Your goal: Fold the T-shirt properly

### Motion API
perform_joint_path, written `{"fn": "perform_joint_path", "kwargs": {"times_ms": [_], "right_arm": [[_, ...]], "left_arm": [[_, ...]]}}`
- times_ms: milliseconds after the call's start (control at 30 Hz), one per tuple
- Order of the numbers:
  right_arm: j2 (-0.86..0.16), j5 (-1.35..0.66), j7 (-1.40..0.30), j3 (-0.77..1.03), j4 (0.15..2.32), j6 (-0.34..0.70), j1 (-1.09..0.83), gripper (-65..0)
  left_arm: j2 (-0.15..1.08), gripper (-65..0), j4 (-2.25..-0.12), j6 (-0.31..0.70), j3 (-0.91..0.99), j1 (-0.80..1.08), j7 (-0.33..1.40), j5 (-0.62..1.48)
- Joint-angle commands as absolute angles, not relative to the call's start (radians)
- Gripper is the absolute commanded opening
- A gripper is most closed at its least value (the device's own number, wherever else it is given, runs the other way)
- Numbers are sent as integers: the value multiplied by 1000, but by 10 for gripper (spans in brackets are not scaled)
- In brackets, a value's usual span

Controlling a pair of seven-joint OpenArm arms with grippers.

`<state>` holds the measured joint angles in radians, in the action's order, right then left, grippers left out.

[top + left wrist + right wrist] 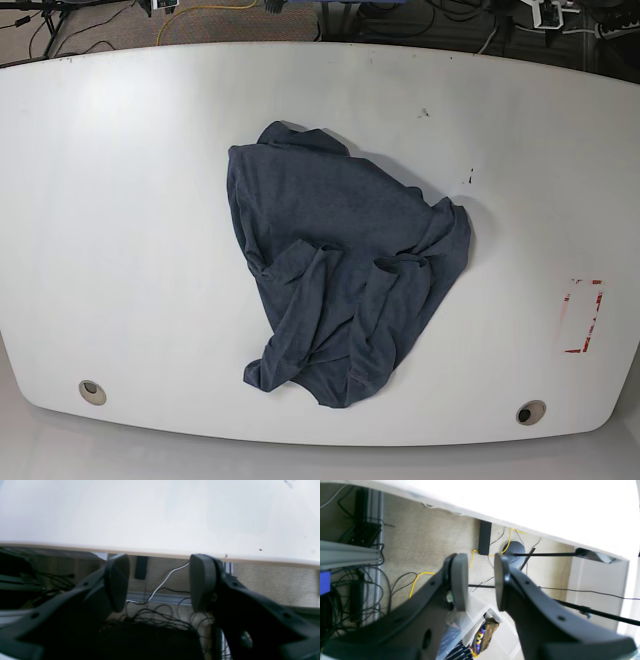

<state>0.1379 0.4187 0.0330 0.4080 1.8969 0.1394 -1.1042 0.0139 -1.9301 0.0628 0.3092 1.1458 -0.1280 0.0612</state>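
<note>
T-shirt (345,265) crumpled on white table (120,200), cables (155,615) on carpet (430,547)

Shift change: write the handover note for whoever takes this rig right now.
Left gripper: open, empty, at the table edge.
Right gripper: open, empty, also off the table edge, above the floor.
T-shirt: crumpled in a heap at mid-table, neither arm touching it.
Done: nothing folded.
Left: spread the shirt flat, then fold it.

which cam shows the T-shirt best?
Base view: the T-shirt lies crumpled mid-table, whole and unobstructed. Neither wrist view shows it, only the open left gripper and right gripper by the table edge.
</note>
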Motion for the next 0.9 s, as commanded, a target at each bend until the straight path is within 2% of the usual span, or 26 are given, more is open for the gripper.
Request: {"fn": "perform_joint_path", "kwargs": {"times_ms": [0,867], "right_arm": [[139,424,52,408,1921,136,-1135,-475],[134,396,58,384,1947,128,-1144,-475]], "left_arm": [[10,-302,-1965,67,309,1169,-157,58],[6,-285,-1976,68,352,1176,-123,57]]}}
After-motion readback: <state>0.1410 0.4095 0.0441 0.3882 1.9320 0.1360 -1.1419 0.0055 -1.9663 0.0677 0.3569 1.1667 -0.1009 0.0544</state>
